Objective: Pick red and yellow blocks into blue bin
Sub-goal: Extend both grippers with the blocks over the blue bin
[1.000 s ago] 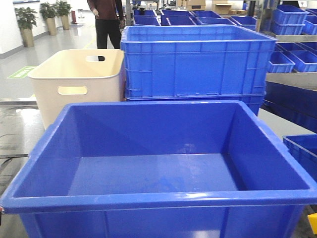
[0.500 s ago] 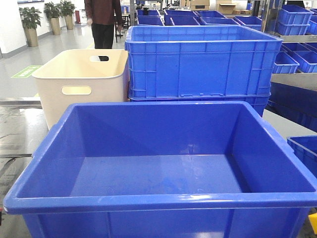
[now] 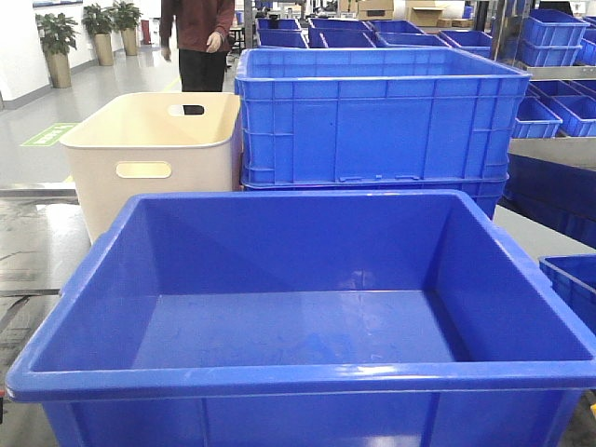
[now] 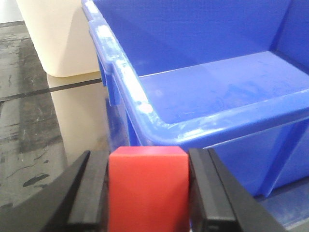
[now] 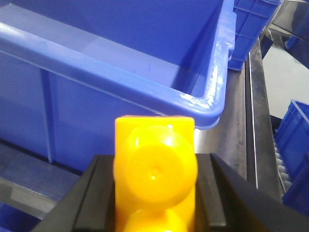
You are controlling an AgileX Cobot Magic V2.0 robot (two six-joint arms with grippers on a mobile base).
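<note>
The blue bin [image 3: 307, 372] fills the front view, empty inside. In the left wrist view my left gripper [image 4: 147, 193] is shut on the red block [image 4: 147, 188], held just outside the blue bin's near left corner [image 4: 140, 104], below its rim. In the right wrist view my right gripper [image 5: 154, 193] is shut on the yellow block [image 5: 154, 169], studs facing the camera, in front of the blue bin's right corner [image 5: 212, 104] and under its rim. Neither gripper shows in the front view.
A cream tub [image 3: 154, 154] with handle cutouts stands behind the bin at left, and stacked ribbed blue crates [image 3: 377, 116] behind at right. More blue crates [image 5: 294, 145] sit on the right. A person [image 3: 196, 37] stands in the background. A metal table edge [image 5: 253, 130] runs beside the bin.
The front view shifted slightly, then steadied. The yellow corner at its lower right edge has shrunk to a small sliver. The person in the background moved.
</note>
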